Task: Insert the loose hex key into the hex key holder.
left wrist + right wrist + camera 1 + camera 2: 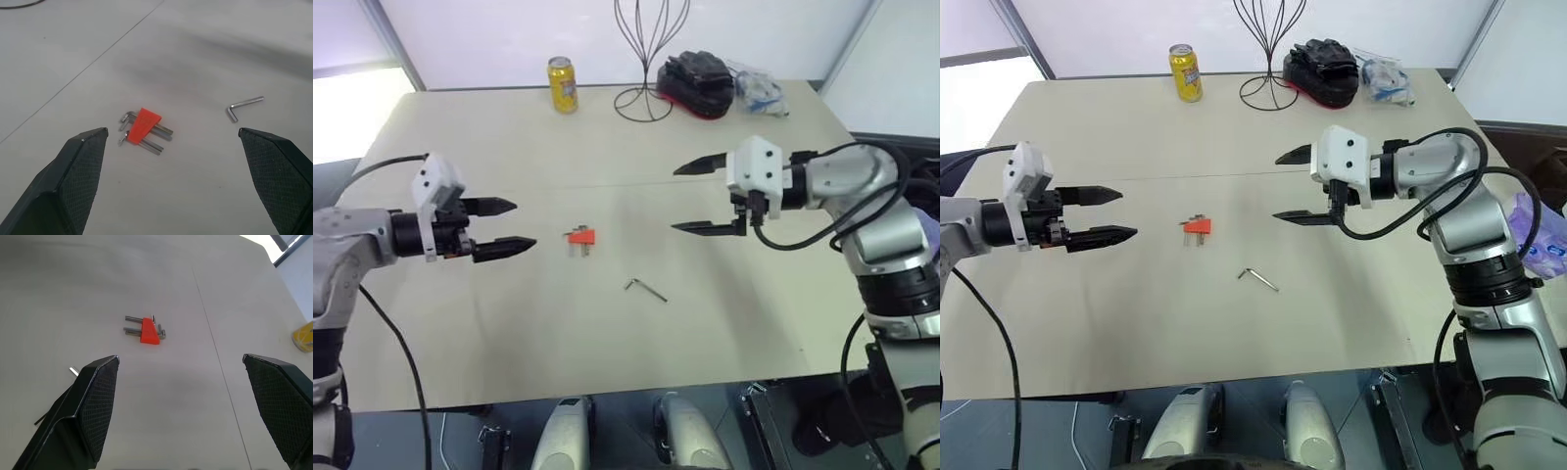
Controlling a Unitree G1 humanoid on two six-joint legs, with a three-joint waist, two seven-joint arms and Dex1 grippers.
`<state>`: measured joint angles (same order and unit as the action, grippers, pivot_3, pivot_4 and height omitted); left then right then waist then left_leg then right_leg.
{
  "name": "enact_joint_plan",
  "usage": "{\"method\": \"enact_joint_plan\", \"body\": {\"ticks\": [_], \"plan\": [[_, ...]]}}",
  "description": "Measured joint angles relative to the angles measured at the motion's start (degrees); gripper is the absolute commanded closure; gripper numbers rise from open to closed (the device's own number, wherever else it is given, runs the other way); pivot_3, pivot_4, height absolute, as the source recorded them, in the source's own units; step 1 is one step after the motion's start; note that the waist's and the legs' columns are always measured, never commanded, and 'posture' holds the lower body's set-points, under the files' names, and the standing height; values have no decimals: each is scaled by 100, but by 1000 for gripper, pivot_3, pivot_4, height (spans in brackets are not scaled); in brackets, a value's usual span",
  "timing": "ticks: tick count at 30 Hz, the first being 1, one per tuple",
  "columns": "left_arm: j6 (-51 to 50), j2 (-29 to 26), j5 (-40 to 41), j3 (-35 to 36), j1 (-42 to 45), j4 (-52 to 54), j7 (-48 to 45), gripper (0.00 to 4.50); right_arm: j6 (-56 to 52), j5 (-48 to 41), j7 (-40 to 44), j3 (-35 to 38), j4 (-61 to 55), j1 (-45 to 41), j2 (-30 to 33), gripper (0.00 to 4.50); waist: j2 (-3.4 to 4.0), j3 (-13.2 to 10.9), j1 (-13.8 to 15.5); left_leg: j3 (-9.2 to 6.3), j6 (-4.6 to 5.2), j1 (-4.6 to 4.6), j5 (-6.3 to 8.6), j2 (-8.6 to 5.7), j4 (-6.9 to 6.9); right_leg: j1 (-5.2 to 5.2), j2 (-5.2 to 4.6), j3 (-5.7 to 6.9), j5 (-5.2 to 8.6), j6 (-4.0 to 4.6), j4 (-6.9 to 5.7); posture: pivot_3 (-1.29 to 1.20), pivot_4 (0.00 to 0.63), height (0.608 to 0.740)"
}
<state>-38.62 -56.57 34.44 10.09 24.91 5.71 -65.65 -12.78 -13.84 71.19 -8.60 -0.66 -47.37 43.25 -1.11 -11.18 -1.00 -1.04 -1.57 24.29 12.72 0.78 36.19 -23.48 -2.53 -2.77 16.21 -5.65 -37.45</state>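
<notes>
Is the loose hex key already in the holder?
No, the loose hex key lies flat on the table, apart from the hex key holder.

Bright, even light; soft shadows, sharp focus throughout.

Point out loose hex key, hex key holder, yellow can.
loose hex key (pixel 646 289): left eye view, mid long leg.
hex key holder (pixel 581 236): left eye view, orange-red block's middle.
yellow can (pixel 563 85): left eye view, side wall.

loose hex key (pixel 646 289) lies right of, nearer than hex key holder (pixel 579 238)
</notes>
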Motion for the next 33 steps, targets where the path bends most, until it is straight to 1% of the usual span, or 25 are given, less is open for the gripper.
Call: {"method": "enact_joint_plan", "body": {"ticks": [11, 23, 29, 33], "plan": [[-109, -19, 36, 1, 232, -2, -8, 42, 152, 78, 28, -40, 256, -57, -193, 295, 0, 0, 7, 1, 0, 1, 0, -1, 4, 1, 1, 3, 0, 0, -3, 0, 150, 740], [-75, 27, -6, 1, 210, -6, 15, 42, 341, 186, 99, -44, 500, -110, -260, 295, 0, 0, 2, 1, 0, 1, -1, -1, 5, 0, 2, 3, 0, -1, -6, 0, 150, 740], [-68, 26, -4, 6, 151, -5, -27, 42, 320, 186, 110, -66, 863, -114, -504, 295, 0, 0, 2, 1, 0, 1, -1, -1, 7, 0, 3, 3, 0, -1, -11, 0, 150, 740], [-65, 26, -1, 33, 12, 18, -35, 42, 331, 240, 104, -143, 1313, -319, -838, 295, 0, 0, -19, 2, -1, -1, -1, -1, 7, -2, 4, 2, 0, -1, -17, 0, 150, 740]]}}
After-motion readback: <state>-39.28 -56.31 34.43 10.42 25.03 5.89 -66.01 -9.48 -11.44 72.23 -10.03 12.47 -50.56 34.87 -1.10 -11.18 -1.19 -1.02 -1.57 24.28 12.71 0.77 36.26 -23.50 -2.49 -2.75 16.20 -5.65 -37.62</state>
